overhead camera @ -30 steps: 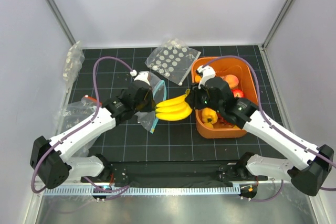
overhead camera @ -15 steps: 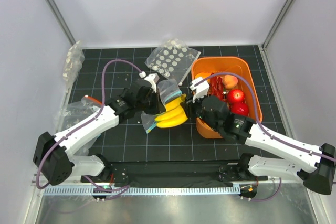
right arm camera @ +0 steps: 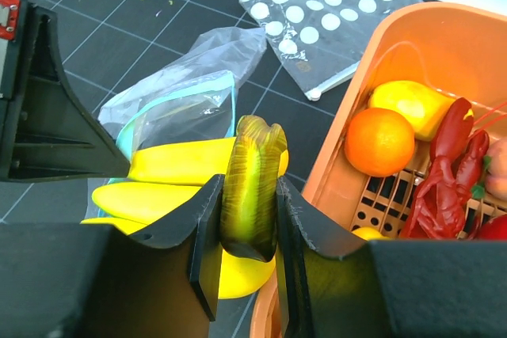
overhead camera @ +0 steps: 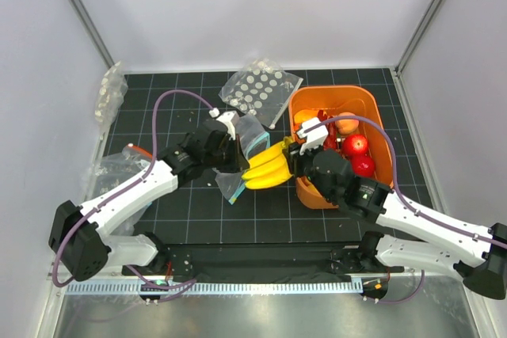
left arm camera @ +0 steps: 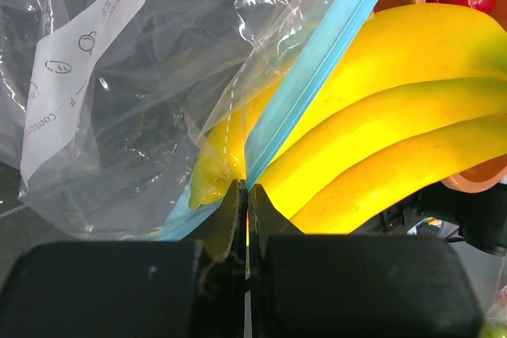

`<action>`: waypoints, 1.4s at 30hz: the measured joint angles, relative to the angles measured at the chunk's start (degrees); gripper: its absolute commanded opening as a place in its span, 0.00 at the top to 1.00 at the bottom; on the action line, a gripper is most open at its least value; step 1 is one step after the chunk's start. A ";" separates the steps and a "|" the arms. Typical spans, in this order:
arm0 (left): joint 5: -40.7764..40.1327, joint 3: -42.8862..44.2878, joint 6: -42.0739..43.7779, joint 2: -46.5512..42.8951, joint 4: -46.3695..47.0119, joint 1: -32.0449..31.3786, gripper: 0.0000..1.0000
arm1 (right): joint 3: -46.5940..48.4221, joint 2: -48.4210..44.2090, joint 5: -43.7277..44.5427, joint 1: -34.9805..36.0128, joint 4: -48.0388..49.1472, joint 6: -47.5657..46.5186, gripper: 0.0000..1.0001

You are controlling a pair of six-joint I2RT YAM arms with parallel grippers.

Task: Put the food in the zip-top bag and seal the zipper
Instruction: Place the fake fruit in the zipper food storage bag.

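My right gripper (right arm camera: pixel 249 199) is shut on the green-brown stem of the yellow banana bunch (overhead camera: pixel 268 170), just left of the orange basket (overhead camera: pixel 372 103). My left gripper (left arm camera: pixel 247 195) is shut on the zip-top bag (left arm camera: pixel 119 116), pinching its light-blue zipper (left arm camera: pixel 317 77) strip and holding the mouth up. The banana tips (left arm camera: pixel 210 172) sit behind the clear plastic, inside the mouth; most of the bunch is outside. In the top view the left gripper (overhead camera: pixel 234 152) and the right gripper (overhead camera: pixel 295 152) face each other across the bunch. An orange (right arm camera: pixel 380 142) and a yellow mango-like piece (right arm camera: pixel 408 104) lie in the basket.
The basket also holds red apples (overhead camera: pixel 356 145) and a red toy lobster (right arm camera: pixel 444 187). A clear bag with white dots (overhead camera: pixel 260 91) lies behind the zip-top bag. More crumpled clear bags (overhead camera: pixel 111 93) lie at the mat's left edge. White walls close the sides and back.
The left gripper has moved right and brought the bag's mouth against the bananas. The right gripper has turned and the bunch has tilted, its tips now inside the bag's mouth.
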 measured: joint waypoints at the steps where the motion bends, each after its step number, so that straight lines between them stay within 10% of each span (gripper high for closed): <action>1: -0.07 -0.02 0.02 -0.13 0.00 0.00 1.00 | 0.00 -0.07 0.20 0.00 0.22 -0.13 0.98; 14: -2.08 -0.07 1.22 -1.05 -0.83 0.02 1.00 | -2.54 -2.32 10.14 0.13 2.34 0.11 0.98; 28: 14.53 -2.21 -1.81 -0.59 3.87 0.31 1.00 | -2.78 0.81 11.13 -0.02 4.57 -0.24 0.99; 42: 6.75 -2.82 -1.44 -4.70 0.48 0.24 1.00 | -7.08 -9.94 13.05 -0.02 7.08 -1.70 0.99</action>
